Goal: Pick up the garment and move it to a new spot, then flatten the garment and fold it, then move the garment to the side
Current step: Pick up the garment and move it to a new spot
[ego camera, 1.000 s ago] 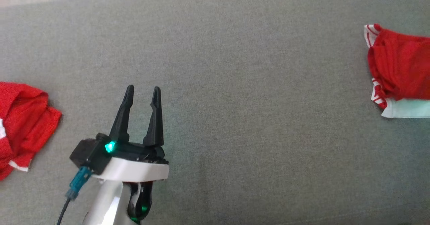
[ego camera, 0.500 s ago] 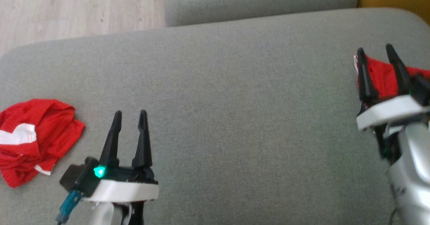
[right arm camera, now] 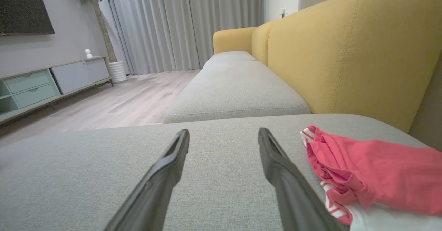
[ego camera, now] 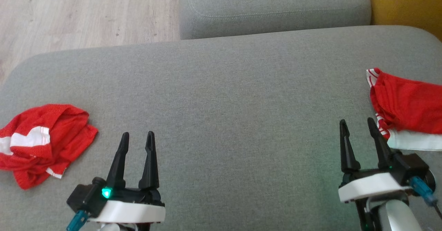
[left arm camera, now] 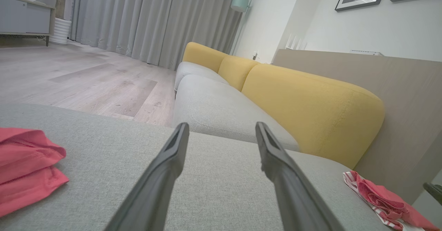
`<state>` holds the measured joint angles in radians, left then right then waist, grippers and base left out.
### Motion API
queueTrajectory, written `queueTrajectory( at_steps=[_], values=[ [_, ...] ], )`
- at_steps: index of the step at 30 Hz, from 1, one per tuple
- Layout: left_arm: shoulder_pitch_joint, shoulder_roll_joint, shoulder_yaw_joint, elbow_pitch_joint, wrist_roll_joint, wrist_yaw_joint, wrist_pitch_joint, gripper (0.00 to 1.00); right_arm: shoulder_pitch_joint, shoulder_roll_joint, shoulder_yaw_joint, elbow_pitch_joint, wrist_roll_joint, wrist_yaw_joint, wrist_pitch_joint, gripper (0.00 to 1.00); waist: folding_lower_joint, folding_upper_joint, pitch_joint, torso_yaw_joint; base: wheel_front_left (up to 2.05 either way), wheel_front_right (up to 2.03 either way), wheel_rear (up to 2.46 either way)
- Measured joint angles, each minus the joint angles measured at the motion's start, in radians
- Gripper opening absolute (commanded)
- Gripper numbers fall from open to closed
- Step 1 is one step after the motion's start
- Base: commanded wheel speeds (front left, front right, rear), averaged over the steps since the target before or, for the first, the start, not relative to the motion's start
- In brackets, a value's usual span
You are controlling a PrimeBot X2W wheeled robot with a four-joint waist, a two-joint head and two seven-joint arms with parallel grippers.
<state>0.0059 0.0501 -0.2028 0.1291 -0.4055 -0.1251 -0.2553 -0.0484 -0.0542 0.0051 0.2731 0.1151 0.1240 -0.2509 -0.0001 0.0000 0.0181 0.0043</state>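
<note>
while both arms sit low over the grey seat cushion (ego camera: 224, 96), the left gripper (ego camera: 137, 134) holds its two dark fingers spread with nothing between them, and the right gripper (ego camera: 356, 121) stands just as wide and just as empty. the left red garment (ego camera: 51, 137), crumpled and crossed by a white band, lies on the cushion near its left end, close beside the left gripper but apart from it. the right red garment (ego camera: 409, 103), bunched, with red-and-white striped trim and a pale white edge below, lies at the cushion's right end and runs off the head view's right border. its striped edge is just beside the right gripper's outer finger, and i cannot tell whether they touch. in the right wrist view that garment lies just right of the fingers. beyond the cushion is a second grey cushion (ego camera: 272, 6), with a yellow backrest (ego camera: 407, 3) to its right and a wooden floor (ego camera: 79, 13) to its left.
</note>
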Motion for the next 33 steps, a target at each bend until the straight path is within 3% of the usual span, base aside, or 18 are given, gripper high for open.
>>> queueTrajectory(
  at_steps=[8,25,33],
  values=[
    [0.004,0.000,0.000,-0.007,-0.008,0.000,0.000,1.00,0.043,0.005,0.004,-0.063,0.034,0.000,0.000,1.00,0.0002,0.0000,-0.001,-0.008,0.00,0.00,0.00],
    [0.005,0.000,-0.004,0.001,-0.008,0.000,0.000,1.00,0.044,0.006,0.012,-0.080,0.035,0.000,0.000,1.00,0.0001,0.0000,-0.002,-0.011,0.00,0.00,0.00],
    [0.004,0.000,0.000,0.011,-0.008,0.000,0.000,1.00,0.067,0.006,0.036,-0.079,0.044,0.000,0.000,1.00,0.0001,0.0000,-0.012,0.039,0.00,0.00,0.00]
  ],
)
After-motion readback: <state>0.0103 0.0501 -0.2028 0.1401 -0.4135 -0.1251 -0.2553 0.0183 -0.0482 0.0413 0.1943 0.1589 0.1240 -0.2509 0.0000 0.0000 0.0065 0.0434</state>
